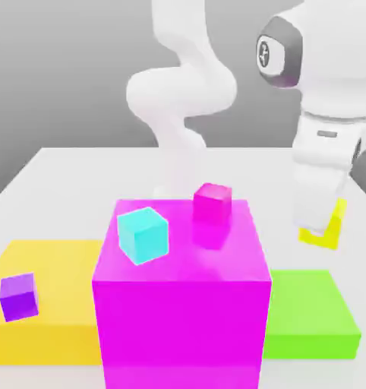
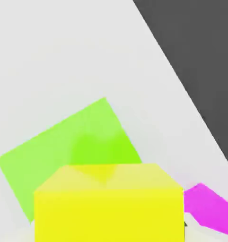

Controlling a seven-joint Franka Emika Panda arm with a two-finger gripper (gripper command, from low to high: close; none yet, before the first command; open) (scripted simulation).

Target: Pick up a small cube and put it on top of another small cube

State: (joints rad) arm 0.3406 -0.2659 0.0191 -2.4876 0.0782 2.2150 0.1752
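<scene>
Exterior view. The white Panda arm (image 1: 187,91) rises at the upper centre of the frame, and its hand hangs at the right. The gripper (image 1: 320,225) points down, closed on the small yellow cube (image 1: 327,228), which sits at the right-centre of the frame, tilted and lifted above the white table (image 1: 64,171); only part of the cube shows beside the white hand.

A large magenta block (image 1: 182,304) fills the lower centre. On its top face stand a small cyan cube (image 1: 143,234), toward the left, and a small magenta cube (image 1: 212,203), toward the back edge; the two are apart. At the lower left lies a flat yellow slab (image 1: 45,327), touching the magenta block's left side, with a small purple cube (image 1: 19,296) resting on it near the frame's left edge. At the lower right lies a flat green slab (image 1: 311,311), just beside the magenta block's right side and below the held cube in the frame.

Hand view. The small yellow cube (image 2: 109,208) occupies the lower centre, close to the camera. Behind it the green slab (image 2: 64,146) lies at centre left on the pale table (image 2: 64,47). A corner of the magenta block (image 2: 213,212) shows at the lower right. Dark ground beyond the table edge occupies the upper right.
</scene>
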